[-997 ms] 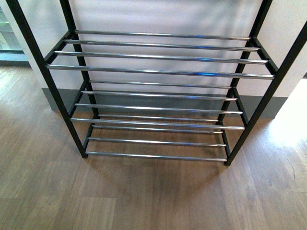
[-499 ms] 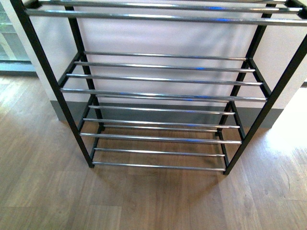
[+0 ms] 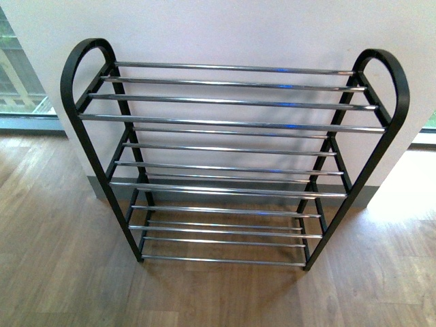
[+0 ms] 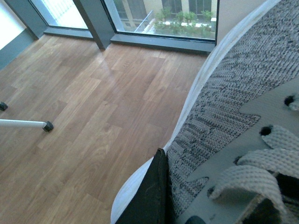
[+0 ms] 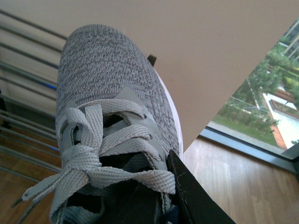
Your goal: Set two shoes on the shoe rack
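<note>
The shoe rack point(image 3: 231, 124) stands against the white wall in the front view, a black frame with arched sides and four tiers of chrome bars, all bare. No arm or shoe shows in that view. My left gripper point(image 4: 210, 201) is shut on a grey knit sneaker point(image 4: 224, 102); one black finger point(image 4: 152, 196) presses the outside of its white-soled side, above the wooden floor. My right gripper point(image 5: 163, 200) is shut on the other grey knit sneaker point(image 5: 107, 70), with a black finger point(image 5: 191, 198) beside the laces. Its toe points at the wall, and the rack's bars point(image 5: 23, 70) lie beside it.
Wooden floor point(image 3: 61, 272) spreads in front of the rack. Floor-level windows point(image 4: 159, 18) sit to either side of the wall. A thin white leg with a black foot point(image 4: 46, 126) rests on the floor near the left sneaker.
The front view has drawn back and lifted: the rack looks smaller, and its top tier and arched side frames have come into sight.
</note>
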